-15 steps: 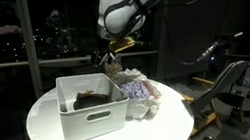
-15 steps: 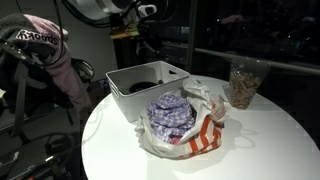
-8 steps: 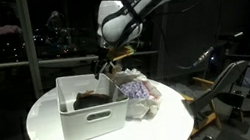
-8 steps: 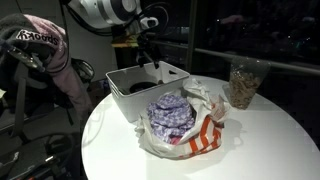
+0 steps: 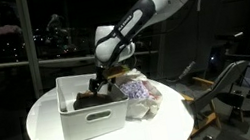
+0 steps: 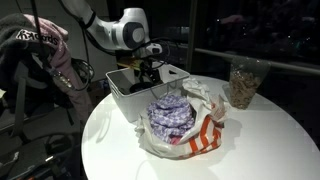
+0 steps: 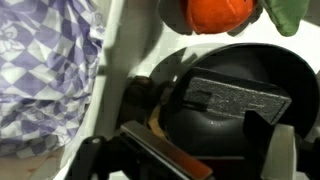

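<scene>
Inside the white bin (image 5: 92, 118) on the round table (image 6: 265, 140), the gripper (image 5: 97, 83) hangs below the rim, entering from above, probably because the bin's high walls allow no side approach. Its jaws are spread wide and hold nothing. Directly beneath, on the bin floor, lies 1 dark bowl (image 7: 205, 128) with a grey rectangular pad (image 7: 238, 100) flat on it; contact cannot be told. 1 orange round thing (image 7: 220, 12) sits just beyond the bowl. A purple checked cloth (image 6: 170, 112) is heaped outside against the bin wall, on an orange-and-white bag (image 6: 205, 137). A clear plastic bag (image 6: 243, 85) stands well apart.
</scene>
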